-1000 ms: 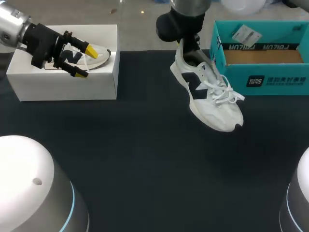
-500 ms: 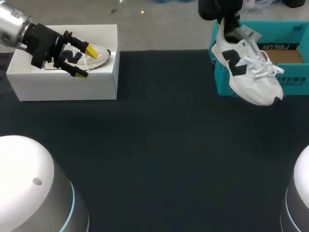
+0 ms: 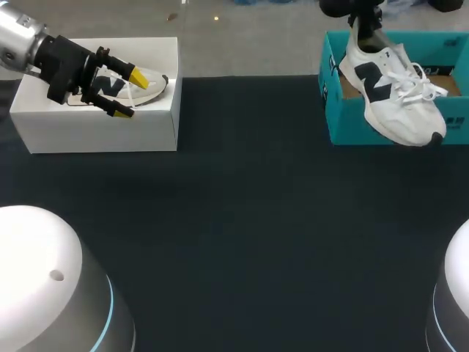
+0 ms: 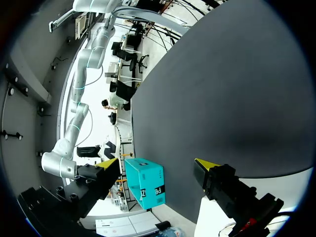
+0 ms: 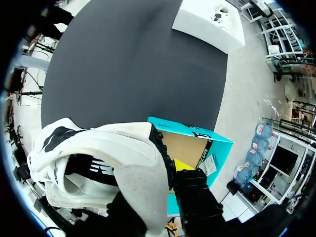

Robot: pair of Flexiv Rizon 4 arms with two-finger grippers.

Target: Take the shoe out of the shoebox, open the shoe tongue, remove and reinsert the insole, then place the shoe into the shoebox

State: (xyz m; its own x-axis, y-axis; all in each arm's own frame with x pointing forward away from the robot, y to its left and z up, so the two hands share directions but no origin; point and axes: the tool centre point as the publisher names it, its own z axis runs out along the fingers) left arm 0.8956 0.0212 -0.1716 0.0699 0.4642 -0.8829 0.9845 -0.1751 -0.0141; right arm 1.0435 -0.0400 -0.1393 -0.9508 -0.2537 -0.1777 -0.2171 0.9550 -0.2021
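Holding the shoe (image 3: 396, 92) by its heel collar, my right gripper (image 5: 171, 168) is clamped on it, toe tilted down over the shoebox (image 3: 333, 117) front wall — not yet inside. I judge only the placing remains. My left gripper (image 3: 130, 94) hangs spread — empty — over the white box (image 3: 95, 132).

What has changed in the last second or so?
The right hand, gripping the white shoe by its heel, carried it from over the middle of the table rightward and back; it now hangs over the front wall of the teal box. The left hand stayed open over the white box holding the other shoe.
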